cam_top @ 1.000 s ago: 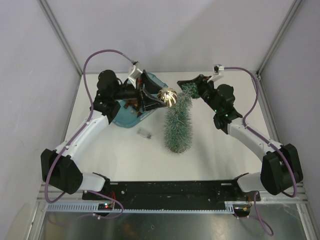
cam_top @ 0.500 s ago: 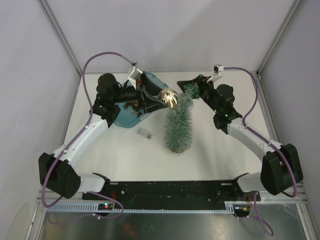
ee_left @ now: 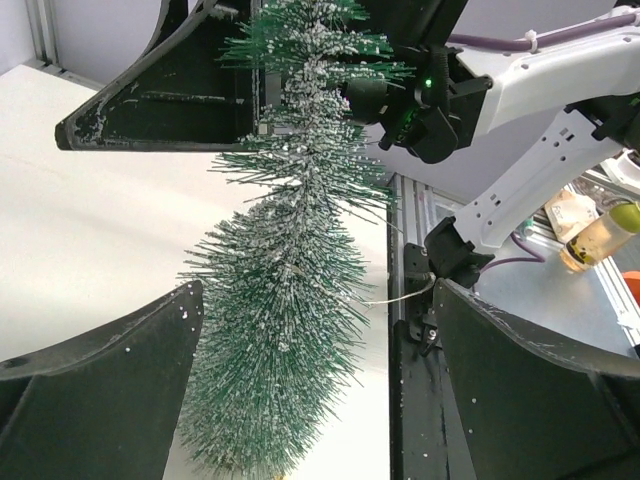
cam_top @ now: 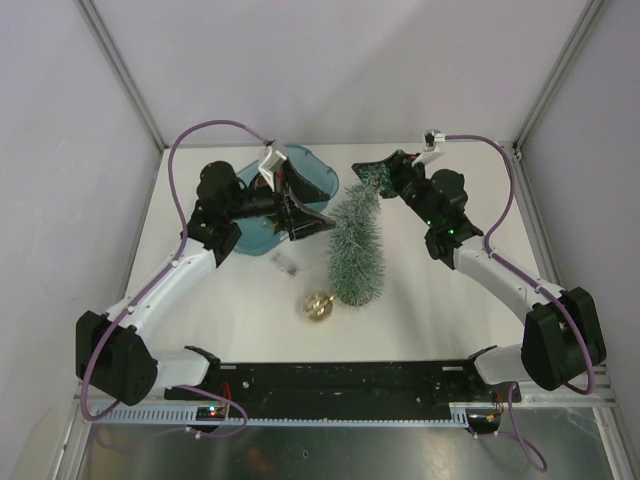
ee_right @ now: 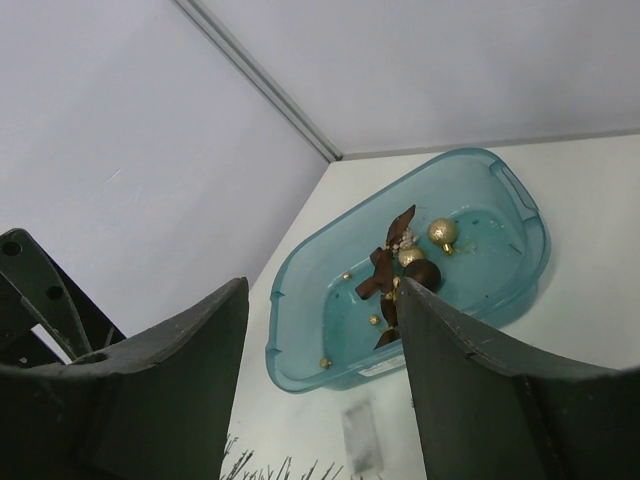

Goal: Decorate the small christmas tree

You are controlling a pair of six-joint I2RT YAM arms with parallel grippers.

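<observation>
Left gripper (cam_top: 318,222) hangs released, its jaws spread wide with nothing between them, just left of the upper half of the small christmas tree (cam_top: 357,255), a slim cone of frosted green bristles. That tree hangs upright over the white table (cam_top: 250,310). A ribbed gold bauble (cam_top: 318,306) lies on the table nearer the arm bases than this gripper, beside the tree's foot. A small clear plastic piece (cam_top: 287,263) lies just below the gripper. Behind it sits the teal plastic tub (cam_top: 315,175), holding a brown star-shaped ornament (ee_right: 385,270), a small gold ball (ee_right: 443,232) and a dark ball (ee_right: 422,275). Right gripper (cam_top: 375,178) sits at the tree's bent tip, fingers apart; whether they pinch it cannot be told.
</observation>
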